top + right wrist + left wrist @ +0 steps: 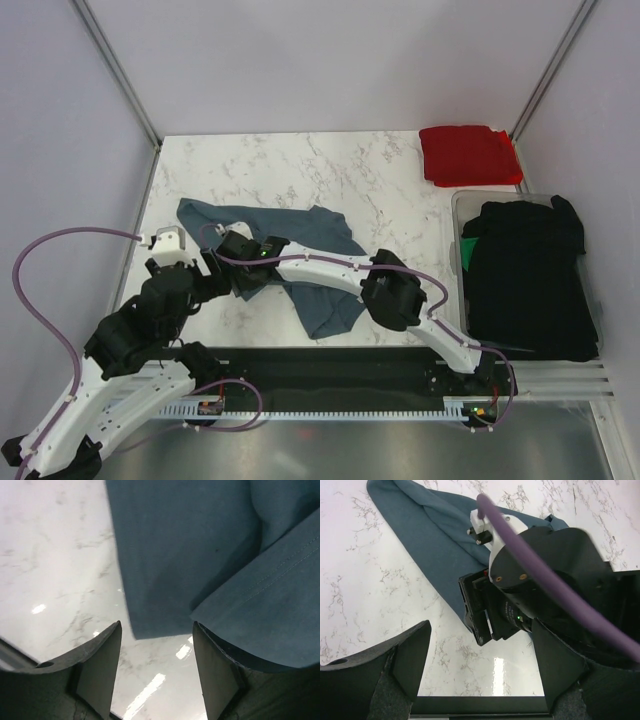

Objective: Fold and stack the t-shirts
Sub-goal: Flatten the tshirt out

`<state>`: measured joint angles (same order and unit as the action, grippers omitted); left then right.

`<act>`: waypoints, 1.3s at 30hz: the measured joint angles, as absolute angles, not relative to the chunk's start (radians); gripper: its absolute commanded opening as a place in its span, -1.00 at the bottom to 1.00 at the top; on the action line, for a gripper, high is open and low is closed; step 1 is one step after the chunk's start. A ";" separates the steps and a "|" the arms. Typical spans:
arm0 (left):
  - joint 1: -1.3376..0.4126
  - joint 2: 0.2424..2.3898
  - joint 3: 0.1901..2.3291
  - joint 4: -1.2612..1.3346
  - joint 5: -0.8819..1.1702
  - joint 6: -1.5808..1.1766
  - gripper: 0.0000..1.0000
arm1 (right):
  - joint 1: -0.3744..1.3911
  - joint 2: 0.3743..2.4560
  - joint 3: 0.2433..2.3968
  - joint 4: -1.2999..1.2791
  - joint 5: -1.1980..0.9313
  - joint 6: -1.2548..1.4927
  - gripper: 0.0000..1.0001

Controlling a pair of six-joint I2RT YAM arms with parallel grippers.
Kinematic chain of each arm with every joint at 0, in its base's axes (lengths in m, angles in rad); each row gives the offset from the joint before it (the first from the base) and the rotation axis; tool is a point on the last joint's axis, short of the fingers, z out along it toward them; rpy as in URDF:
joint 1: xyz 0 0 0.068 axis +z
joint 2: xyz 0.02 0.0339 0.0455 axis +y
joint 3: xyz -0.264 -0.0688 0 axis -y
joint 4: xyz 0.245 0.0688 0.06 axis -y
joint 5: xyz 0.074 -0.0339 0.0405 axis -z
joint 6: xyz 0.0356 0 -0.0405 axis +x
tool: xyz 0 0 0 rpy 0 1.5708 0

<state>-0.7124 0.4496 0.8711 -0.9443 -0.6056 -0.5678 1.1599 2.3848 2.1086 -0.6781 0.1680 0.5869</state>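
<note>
Both pairs stand spread; right fingers (97,667) straddle an edge of the blue-grey shirt (325,232) crumpled mid-bench (300,170); left fingers (407,660) hang over marble just short of it.

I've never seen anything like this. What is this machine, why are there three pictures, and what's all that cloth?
Two robot arms are bolted at the near edge of a marble table. One picture looks down from above and behind them. The other two come from a camera on each wrist, so the dark wedges at the bottom are that arm's own fingers. A blue-grey t-shirt lies crumpled mid-table, a red t-shirt at the far right corner, and black t-shirts in a clear bin on the right. Both arms reach toward the blue-grey one. The left hand is open near it; the right hand is open at its edge. Neither holds anything.
</note>
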 measured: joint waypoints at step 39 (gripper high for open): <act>-0.712 0.458 0.871 -0.948 -0.605 -0.569 0.76 | 1.120 2.455 2.154 -0.779 0.290 0.519 -1.00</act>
